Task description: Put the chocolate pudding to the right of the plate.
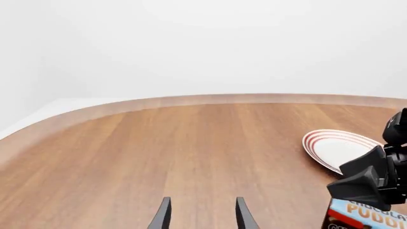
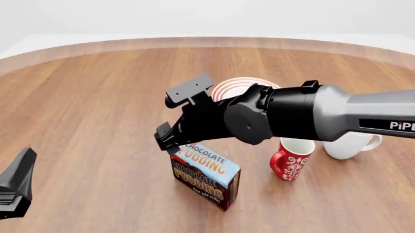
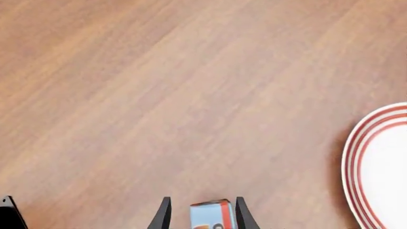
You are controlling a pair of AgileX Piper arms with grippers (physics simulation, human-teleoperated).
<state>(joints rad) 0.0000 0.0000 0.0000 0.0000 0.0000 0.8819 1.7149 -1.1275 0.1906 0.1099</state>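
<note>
R gripper (image 3: 203,213) over chocolate pudding (image 2: 205,175), carton corner btwn part-open jaws, not clamped. Carton on bench (image 2: 91,121), near side of plate (image 2: 227,89). L gripper (image 1: 202,214) idle, jaws apart, empty. Risk: shallow corner grip, carton could twist or slip on lift.

front view high over wooden table (image 2: 97,121), 2 wrist views low along fingers, all sharing plate (image 2: 228,87)

You see the chocolate pudding (image 2: 205,175), a brown carton with a light-blue top, upright on the table, nearer you than the red-ringed white plate (image 2: 228,88).
</note>
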